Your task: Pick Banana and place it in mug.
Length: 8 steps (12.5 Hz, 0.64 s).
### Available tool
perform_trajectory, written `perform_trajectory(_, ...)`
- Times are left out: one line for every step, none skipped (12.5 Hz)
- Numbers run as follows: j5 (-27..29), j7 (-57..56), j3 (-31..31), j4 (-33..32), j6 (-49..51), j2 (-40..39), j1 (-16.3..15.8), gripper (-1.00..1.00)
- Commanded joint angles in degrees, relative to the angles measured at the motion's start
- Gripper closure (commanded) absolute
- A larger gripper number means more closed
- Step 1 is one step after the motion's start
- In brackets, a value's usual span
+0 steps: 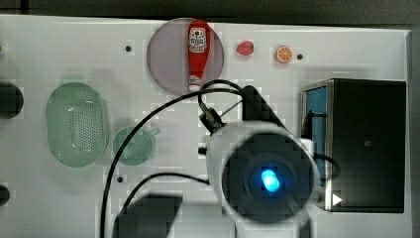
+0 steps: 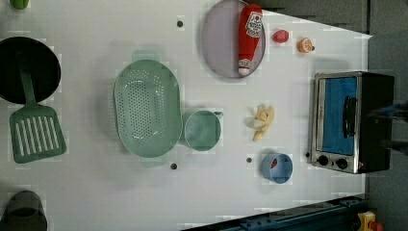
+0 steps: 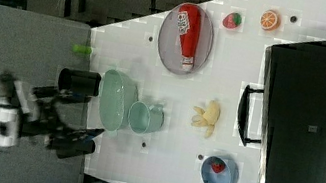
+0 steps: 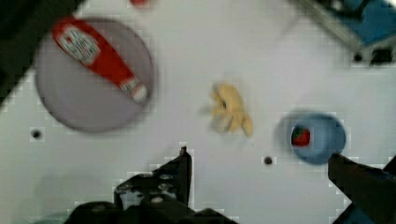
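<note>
The pale cream-yellow banana (image 2: pixel 263 122) lies on the white table, between the mug and the toaster oven in the left view. It also appears in the right view (image 3: pixel 207 117) and the wrist view (image 4: pixel 231 114). The mint-green mug (image 2: pixel 203 130) stands upright beside the colander, with nothing inside it; I see it too in the top view (image 1: pixel 132 145). My gripper (image 4: pixel 259 156) is open, its fingers far apart, high above the table with the banana ahead of it and nothing between the fingers. In the top view my arm (image 1: pixel 262 168) covers the banana's spot.
An oval green colander (image 2: pixel 146 108) touches the mug. A grey plate (image 2: pixel 216 48) carries a ketchup bottle (image 2: pixel 250 36). A blue bowl (image 2: pixel 277 167) with a strawberry sits near the banana. The toaster oven (image 2: pixel 351 120), an orange slice (image 2: pixel 305 45) and a green spatula (image 2: pixel 33 130) are also on the table.
</note>
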<state>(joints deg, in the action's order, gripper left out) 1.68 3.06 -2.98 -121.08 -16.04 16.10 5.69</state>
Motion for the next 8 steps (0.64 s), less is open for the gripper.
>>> perform_trajectory(-0.88, -8.06, -0.33, -9.41, -11.17, -9.46, 0.86, -1.0)
perform_trajectory(-0.88, -10.26, -0.32, -10.93, -14.84, -11.2, 0.86, -1.0)
perform_trajectory(-0.88, -13.58, -0.27, -12.75, -18.91, -13.42, 0.87, -1.0)
perform_trajectory(-0.88, -16.46, -0.26, -14.18, -22.29, -15.36, 0.87, -1.0)
perform_trajectory(-0.88, -19.16, -0.26, -15.41, -25.62, -17.39, 0.87, -1.0)
perform_trajectory(-0.88, -21.65, -0.24, -16.43, -28.9, -19.43, 0.88, -1.0)
perform_trajectory(-0.88, -24.01, -0.24, -17.27, -32.09, -21.48, 0.88, -1.0)
perform_trajectory(-0.88, -26.2, -0.25, -17.86, -35.14, -23.59, 0.88, -1.0)
